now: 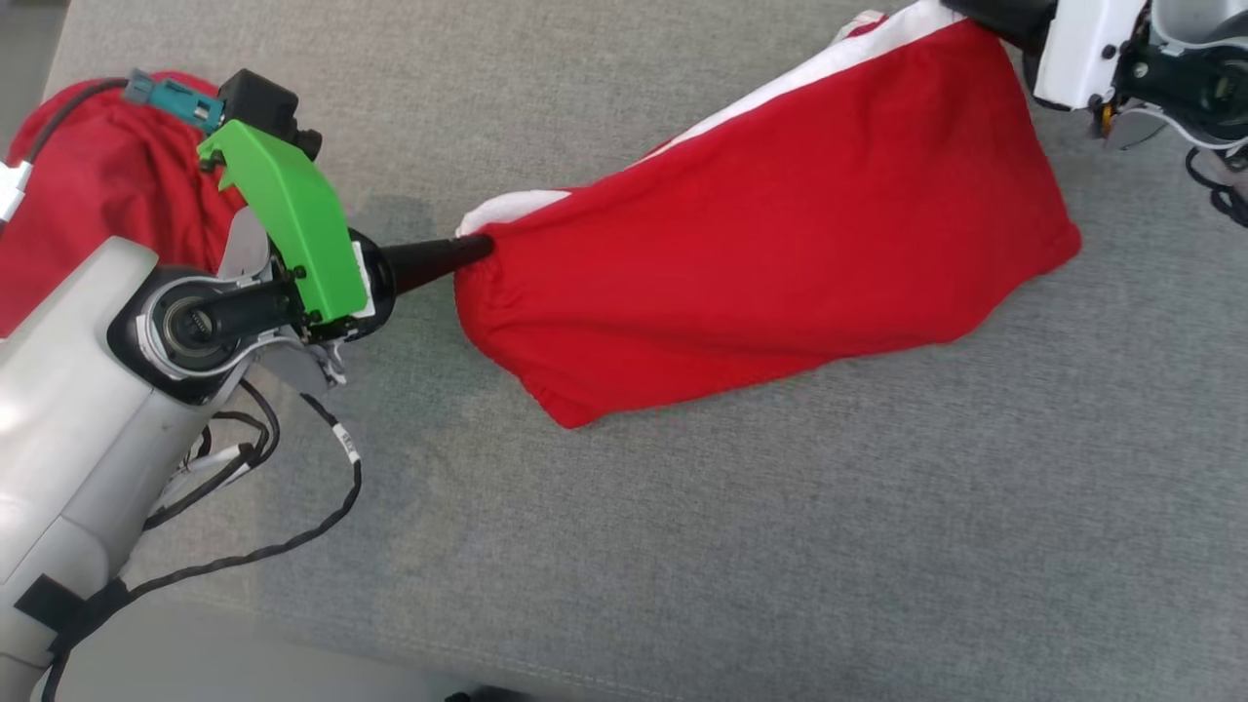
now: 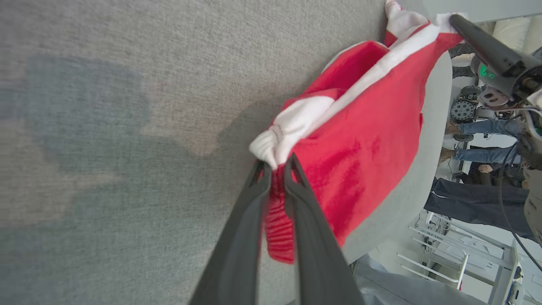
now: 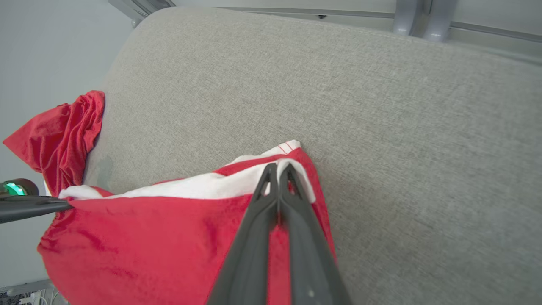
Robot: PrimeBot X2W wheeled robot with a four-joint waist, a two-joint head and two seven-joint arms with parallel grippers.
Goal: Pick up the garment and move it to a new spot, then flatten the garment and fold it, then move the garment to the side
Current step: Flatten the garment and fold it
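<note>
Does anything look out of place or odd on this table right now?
One thing: a second red cloth lies bunched at the left edge of the table, partly hanging over it. The red-and-white garment is pinched at its ends by the left hand and right hand; nothing looks torn.

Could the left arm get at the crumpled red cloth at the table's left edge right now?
Probably not yet: the left gripper is shut on the red-and-white garment. The crumpled red cloth lies close beside that arm's wrist with nothing between, so once freed it looks reachable.
</note>
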